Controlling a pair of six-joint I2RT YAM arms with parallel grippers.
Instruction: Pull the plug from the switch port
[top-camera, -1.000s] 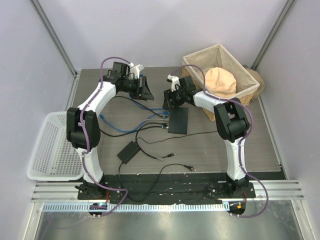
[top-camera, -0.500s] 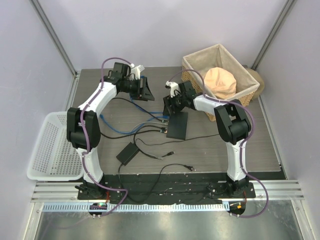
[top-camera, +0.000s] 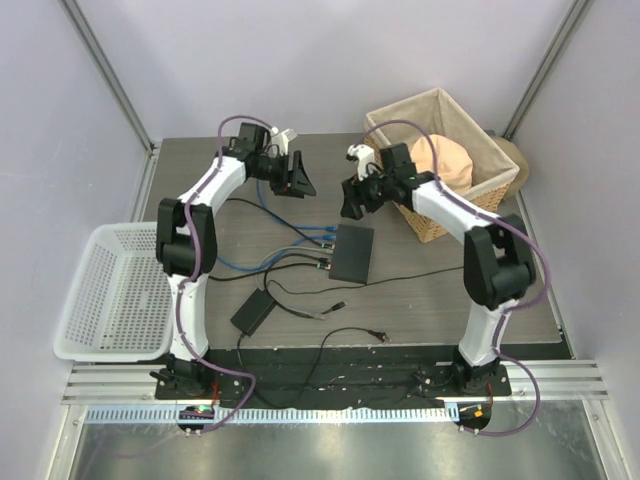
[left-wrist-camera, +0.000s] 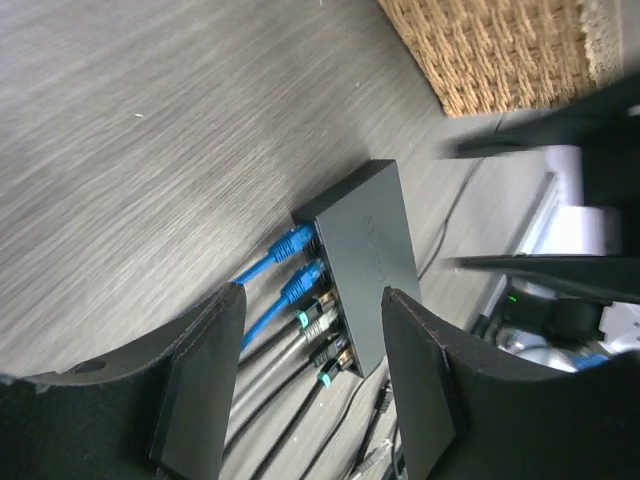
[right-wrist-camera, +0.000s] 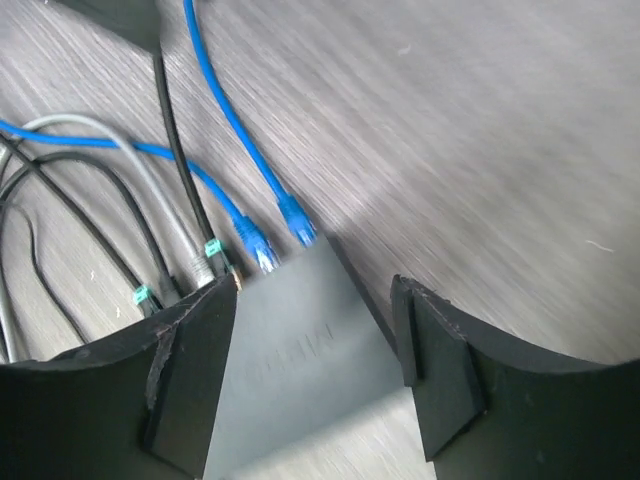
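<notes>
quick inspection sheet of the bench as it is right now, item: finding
surface: dark wood-grain table
job's things: switch lies flat mid-table; two blue plugs and several grey and black ones sit in its ports
clutter: black adapter brick near the front
grippers: left gripper and right gripper both open, holding nothing
cables: black leads trail loose across the front
surroundings: white basket left; wicker basket right holding a peach object
</notes>
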